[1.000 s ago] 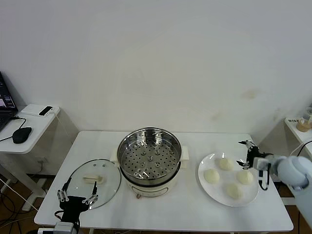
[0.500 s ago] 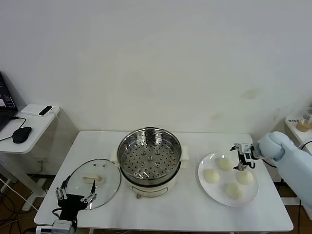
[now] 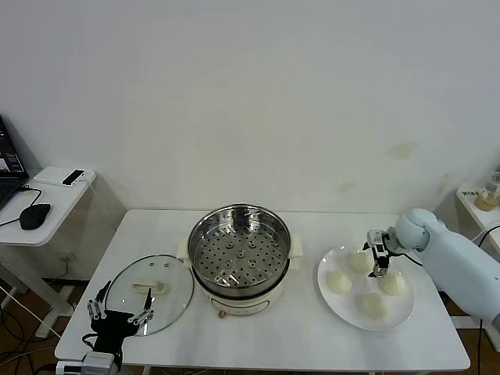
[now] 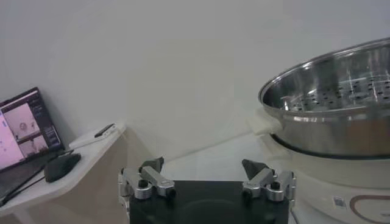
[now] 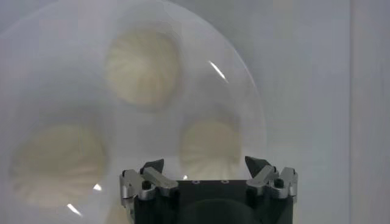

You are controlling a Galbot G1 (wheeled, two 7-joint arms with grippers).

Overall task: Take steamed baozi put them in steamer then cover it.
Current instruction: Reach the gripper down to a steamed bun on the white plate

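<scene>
Four items noted, largest first: the surface (image 3: 258, 332); the steamer (image 3: 239, 258) at its centre, tray empty; the cover (image 3: 151, 291) left of the steamer, left tool (image 3: 121, 315) spread beside it; baozi (image 3: 376, 305) on the plate (image 3: 332, 301) right of the steamer, right tool (image 3: 378, 255) spread above. Buns judged soft, light; grip sides gently.

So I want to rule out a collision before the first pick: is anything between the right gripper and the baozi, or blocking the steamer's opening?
Nothing visible. The right gripper hangs open over the baozi on the white plate. The steamer stands uncovered; the cover lies beside it, near the left gripper.
</scene>
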